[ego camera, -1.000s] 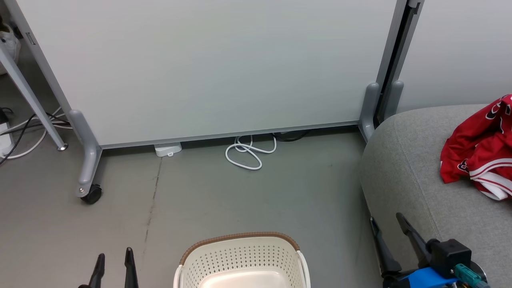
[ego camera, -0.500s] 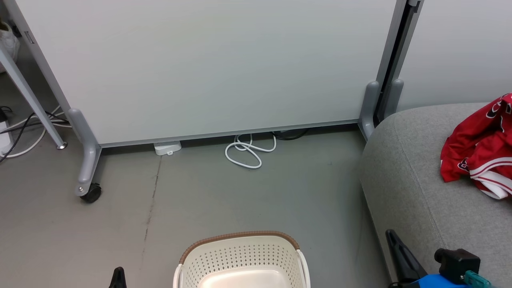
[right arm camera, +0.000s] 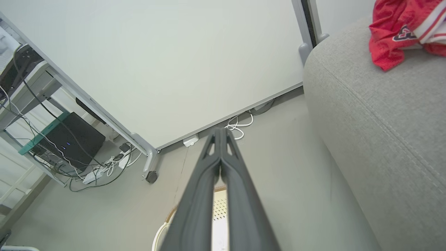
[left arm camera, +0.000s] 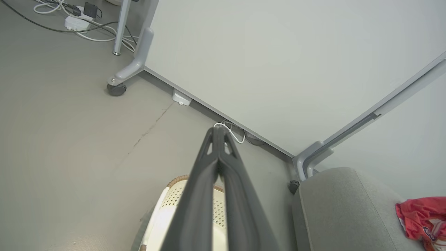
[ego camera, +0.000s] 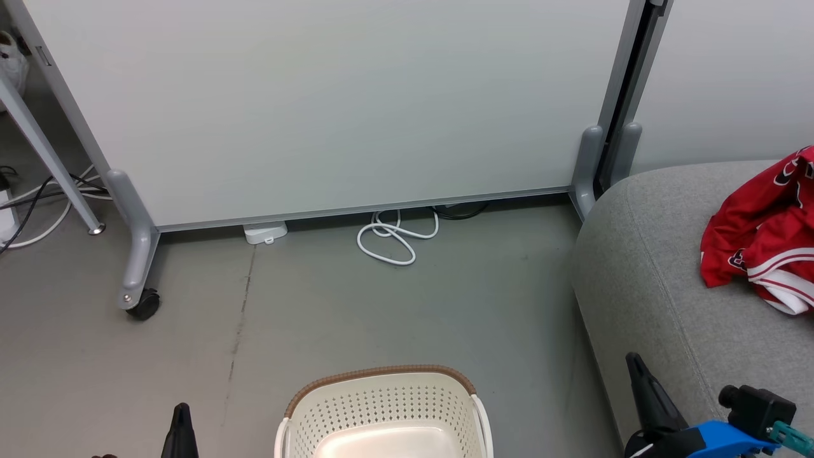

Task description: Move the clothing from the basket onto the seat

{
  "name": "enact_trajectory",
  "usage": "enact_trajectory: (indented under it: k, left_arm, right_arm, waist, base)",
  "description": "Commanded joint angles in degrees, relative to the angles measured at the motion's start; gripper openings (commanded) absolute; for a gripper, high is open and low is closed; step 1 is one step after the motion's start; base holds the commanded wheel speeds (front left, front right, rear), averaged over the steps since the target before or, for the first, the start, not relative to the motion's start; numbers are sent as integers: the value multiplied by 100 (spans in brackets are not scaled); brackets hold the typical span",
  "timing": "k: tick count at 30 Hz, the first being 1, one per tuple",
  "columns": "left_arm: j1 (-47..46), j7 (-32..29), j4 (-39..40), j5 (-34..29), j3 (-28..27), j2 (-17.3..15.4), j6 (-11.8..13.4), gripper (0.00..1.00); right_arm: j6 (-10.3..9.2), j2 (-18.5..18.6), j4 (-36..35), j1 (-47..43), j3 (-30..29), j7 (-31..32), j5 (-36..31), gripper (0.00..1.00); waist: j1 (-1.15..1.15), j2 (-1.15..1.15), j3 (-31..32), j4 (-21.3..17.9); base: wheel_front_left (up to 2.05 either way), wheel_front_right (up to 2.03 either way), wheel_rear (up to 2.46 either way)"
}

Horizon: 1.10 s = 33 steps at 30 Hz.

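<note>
Though crumpled, clothing [ego camera: 757, 235] on seat [ego camera: 642, 286] — basket [ego camera: 381, 401] well apart.

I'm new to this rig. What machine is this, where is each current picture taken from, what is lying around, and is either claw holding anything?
It is a wheeled robot with two arms, each ending in a two-fingered claw. One picture comes from its head, looking down at the floor; the other two come from wrist cameras looking along the dark fingers. The left claw and right claw are both shut and hold nothing. A cream basket stands on the floor; the part shown is empty. Red, white-trimmed clothing lies on the grey seat.
</note>
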<state>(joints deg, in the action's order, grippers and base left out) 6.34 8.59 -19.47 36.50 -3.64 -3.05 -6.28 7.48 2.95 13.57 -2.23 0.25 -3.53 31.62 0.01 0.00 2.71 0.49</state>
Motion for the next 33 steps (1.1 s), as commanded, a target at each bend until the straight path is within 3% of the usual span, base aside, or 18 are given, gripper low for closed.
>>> enact_trajectory:
  k: [1, 33]
  left_arm:
    - [-198, -49, 114, 230, -44, -23, -28, 0]
    - [-687, -692, 313, 2560, -157, -8, -78, 0]
  right_arm:
    - [0, 16, -72, 195, -41, 41, 265, 0]
    - [1, 21, -29, 505, -310, 454, 2804, 0]
  waist:
    - [0, 0, -4, -1]
    - [0, 0, -98, -17]
  base:
    - [0, 0, 0]
    - [0, 0, 0]
